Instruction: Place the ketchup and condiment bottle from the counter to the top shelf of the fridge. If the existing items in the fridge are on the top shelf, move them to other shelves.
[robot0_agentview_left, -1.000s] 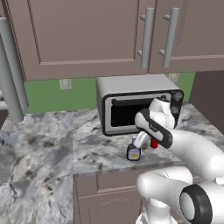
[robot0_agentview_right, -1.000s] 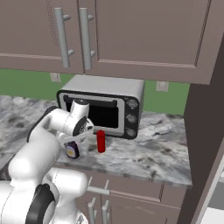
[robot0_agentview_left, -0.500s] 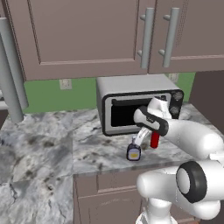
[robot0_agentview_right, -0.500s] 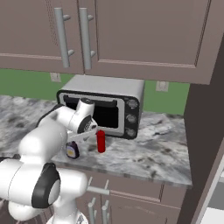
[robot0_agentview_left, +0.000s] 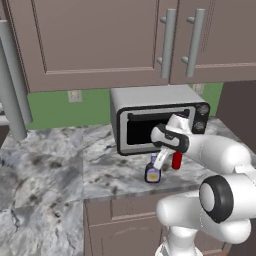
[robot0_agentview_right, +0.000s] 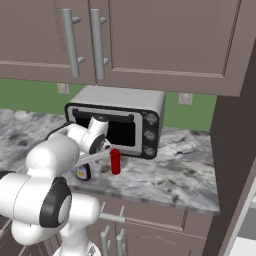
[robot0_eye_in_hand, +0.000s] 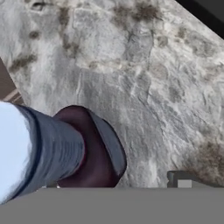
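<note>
The condiment bottle (robot0_agentview_left: 152, 174) (robot0_agentview_right: 83, 172) stands upright on the marbled counter (robot0_agentview_left: 60, 170) (robot0_agentview_right: 170, 172) in front of a toaster oven. The red ketchup (robot0_agentview_left: 176, 160) (robot0_agentview_right: 115, 161) stands just to its right. My gripper (robot0_agentview_left: 161, 159) (robot0_agentview_right: 93, 158) hangs open, angled down just above and between the two bottles, holding nothing. In the hand view the condiment bottle (robot0_eye_in_hand: 94, 148) looms close at the lower left with its pale cap toward me, one fingertip (robot0_eye_in_hand: 183, 180) shows at the lower right, and my gripper (robot0_eye_in_hand: 116, 183) sits beside the bottle. The fridge's top shelf and the existing items are out of view.
A silver toaster oven (robot0_agentview_left: 155, 117) (robot0_agentview_right: 117, 117) with a dark glass door stands right behind the bottles. Taupe wall cabinets (robot0_agentview_left: 100, 40) (robot0_agentview_right: 165, 40) hang overhead. The counter's front edge (robot0_agentview_left: 135, 192) lies close to the bottles. A tall dark panel (robot0_agentview_right: 232, 150) closes off the right side.
The hand has shifted slightly left and down toward the condiment bottle, and the arm has folded forward. The jaws stay open. Neither bottle has moved.
</note>
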